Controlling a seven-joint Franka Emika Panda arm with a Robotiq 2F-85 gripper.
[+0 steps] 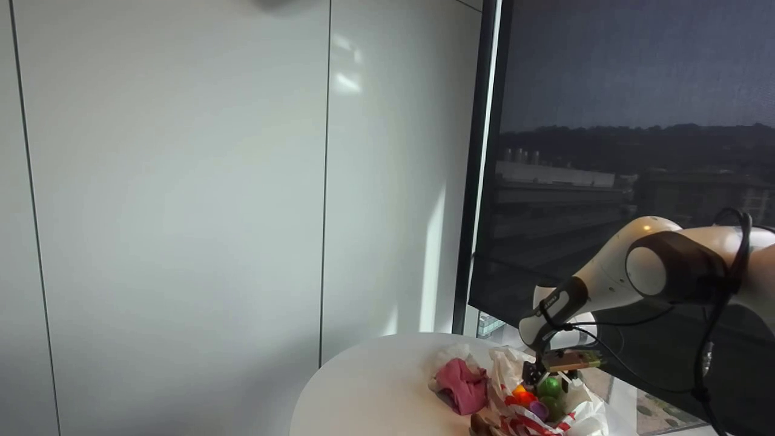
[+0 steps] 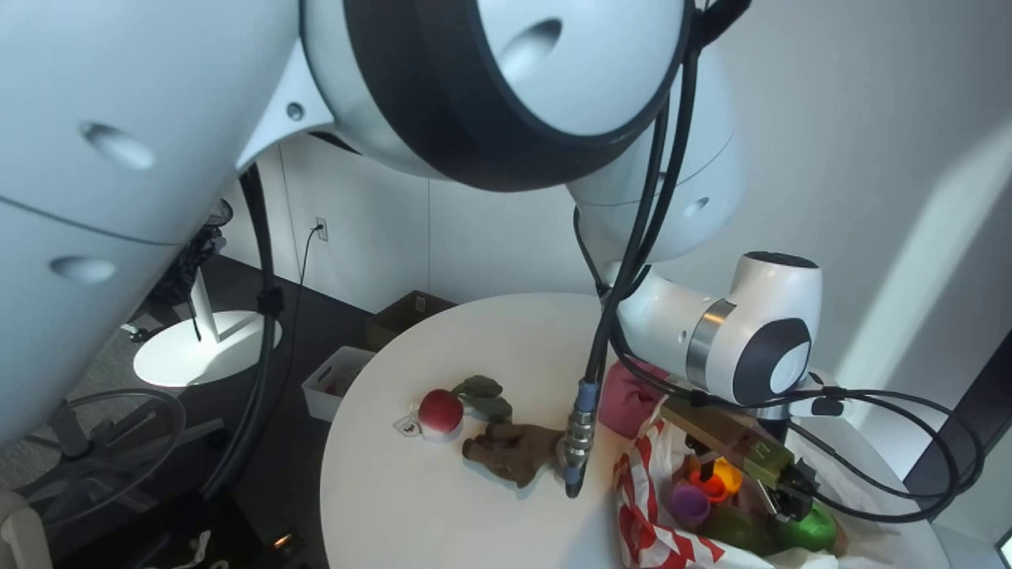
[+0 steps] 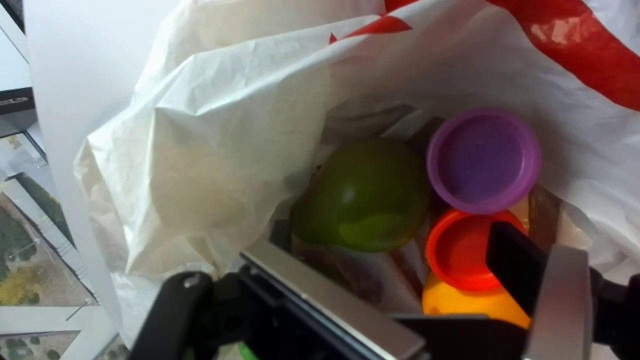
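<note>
While the white arm [image 1: 614, 272] reaches down to the right side of the counter [image 2: 443, 506], its claw [image 3: 395, 250] hangs at the mouth of a white bag with red stripes [image 3: 240, 85], the 2 fingers [image 3: 562, 300] spread well apart. In the wrist view, the nearest things lie inside this bag. A green pear-shaped fruit [image 3: 365, 195] sits just beyond the left fingertip; to its right are 2 round cups, a purple cup [image 3: 484, 160] on the far side and a red cup [image 3: 457, 250] nearer. The right finger covers part of the red cup, and I cannot tell whether they touch. An orange thing [image 3: 460, 300] shows at the red cup's near edge. In an exterior view, a bright green round thing [image 2: 813, 529] lies at the bag's right, just beside a finger.

A pink cloth [image 1: 463, 387] lies just left of the bag in both exterior views, with a crumpled white thing [image 1: 451, 353] on its far side. A brown lobed thing [image 2: 510, 452] rests on the counter left of the bag; farther left are dark green leaves [image 2: 479, 386] and a round red thing [image 2: 440, 411], with a small white tag [image 2: 409, 425] at its left. Past the counter's left edge stands a white bin [image 2: 320, 403], a brown box [image 2: 407, 316] beyond it.
</note>
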